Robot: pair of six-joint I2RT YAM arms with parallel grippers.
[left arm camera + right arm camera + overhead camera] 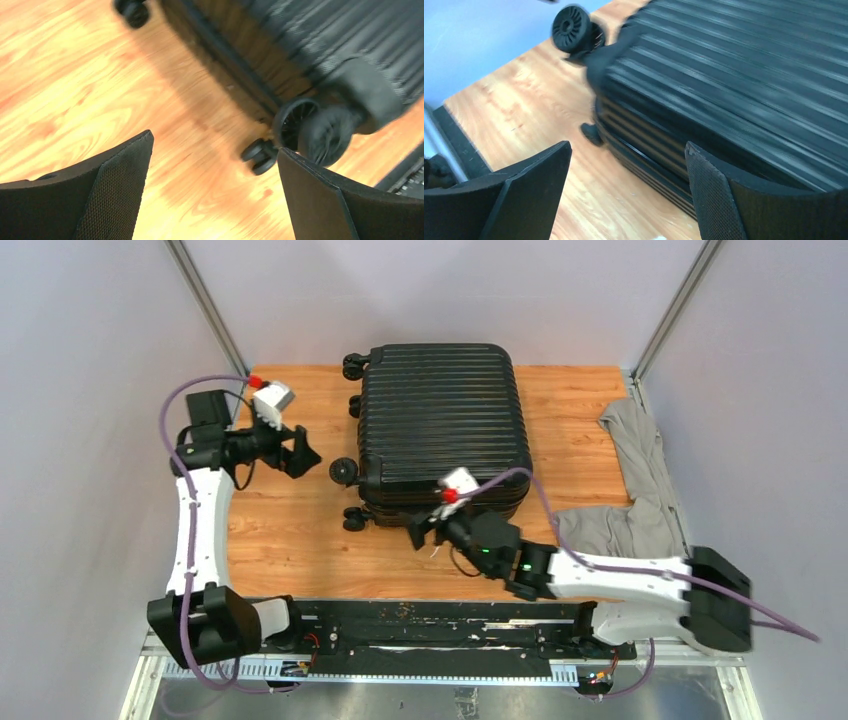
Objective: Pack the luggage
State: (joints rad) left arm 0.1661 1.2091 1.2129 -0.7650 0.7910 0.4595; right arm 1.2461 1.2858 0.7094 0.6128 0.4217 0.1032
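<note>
The luggage [440, 425], a large black ribbed hard-shell suitcase, lies closed and flat on the wooden table, wheels [345, 472] pointing left. My left gripper [305, 452] is open and empty, just left of the near-left wheel; its view shows the wheels [300, 127] and the shell's edge [240, 75], blurred. My right gripper [420, 530] is open and empty at the suitcase's near edge, by its front-left corner. Its view shows the ribbed shell [734, 75], a wheel [570, 27] and bare wood between the fingers.
A grey garment [630, 490] lies crumpled on the table's right side, between the suitcase and the right wall. Grey walls enclose the table on left, back and right. A black rail [450, 625] runs along the near edge.
</note>
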